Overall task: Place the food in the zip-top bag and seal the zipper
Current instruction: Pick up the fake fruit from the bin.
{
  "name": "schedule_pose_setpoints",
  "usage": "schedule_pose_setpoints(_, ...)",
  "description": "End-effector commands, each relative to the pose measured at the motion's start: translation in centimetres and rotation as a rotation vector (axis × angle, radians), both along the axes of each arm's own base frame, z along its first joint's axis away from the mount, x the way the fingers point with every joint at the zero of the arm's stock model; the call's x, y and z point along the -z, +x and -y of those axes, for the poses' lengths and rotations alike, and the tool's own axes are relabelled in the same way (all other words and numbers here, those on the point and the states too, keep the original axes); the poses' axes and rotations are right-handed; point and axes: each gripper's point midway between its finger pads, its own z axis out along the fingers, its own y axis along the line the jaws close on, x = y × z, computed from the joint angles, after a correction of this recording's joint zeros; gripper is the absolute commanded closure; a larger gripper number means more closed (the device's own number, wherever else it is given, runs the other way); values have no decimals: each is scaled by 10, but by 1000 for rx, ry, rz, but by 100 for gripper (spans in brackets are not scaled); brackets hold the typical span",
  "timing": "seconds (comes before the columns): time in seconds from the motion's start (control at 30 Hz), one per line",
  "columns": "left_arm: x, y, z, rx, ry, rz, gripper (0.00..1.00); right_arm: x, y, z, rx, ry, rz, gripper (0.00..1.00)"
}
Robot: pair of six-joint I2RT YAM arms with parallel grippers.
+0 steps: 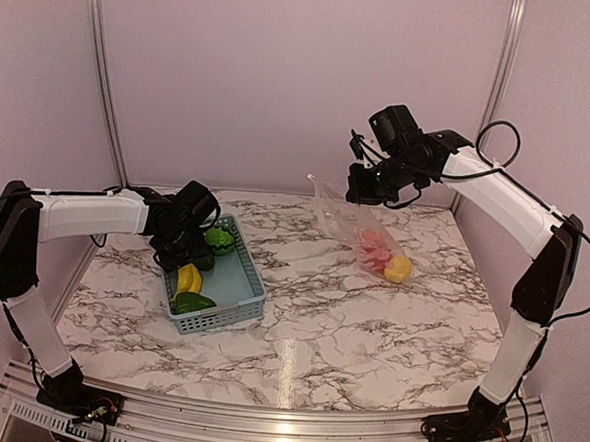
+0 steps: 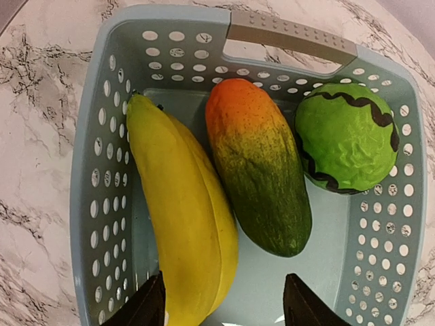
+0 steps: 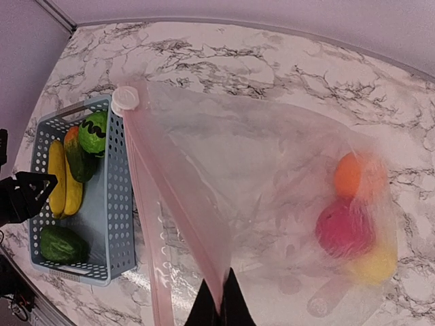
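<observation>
- Right gripper (image 3: pixel 219 302) jaws clamp the zipper (image 3: pixel 175 204), lifting the zip-top bag (image 3: pixel 272 156) by its mouth, presumably for loading; three round fruits (image 3: pixel 343 227) inside.
- Left gripper (image 2: pixel 224 307) jaws spread above the banana (image 2: pixel 180 217) in the basket (image 2: pixel 95 170), likely next.

Even, bright, soft light; faint glare streak on the table (image 1: pixel 289 353) near edge; all views sharp; shadows weak.

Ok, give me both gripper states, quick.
Left gripper: open, holding nothing, over the banana in the basket.
Right gripper: closed on the mouth edge of the zip-top bag.
</observation>
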Motion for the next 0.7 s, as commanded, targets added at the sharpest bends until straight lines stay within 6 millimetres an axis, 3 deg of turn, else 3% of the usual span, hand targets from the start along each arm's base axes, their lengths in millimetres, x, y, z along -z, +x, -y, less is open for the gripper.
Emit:
schedule_pose_setpoints(0.0, 11, 13, -2, -37, -2, -21, 40, -11, -3, -2, -15, 17, 28, 100)
schedule_pose_setpoints(0.23, 31, 22, -16, -54, 20, -76, 41, -9, -3, -2, -15, 22, 26, 100)
schedule_pose_setpoints(0.4, 37, 32, -16, -24, 29, -90, 49, -7, -5, 1, -10, 17, 29, 100)
schedule_pose_setpoints(0.57, 27, 32, -15, -23, 14, -80, 64, -8, -4, 1, -13, 11, 35, 100)
schedule_pose_setpoints(0.67, 12, 34, -13, -13, -5, -47, 74, -10, -1, 1, -10, 5, 44, 100)
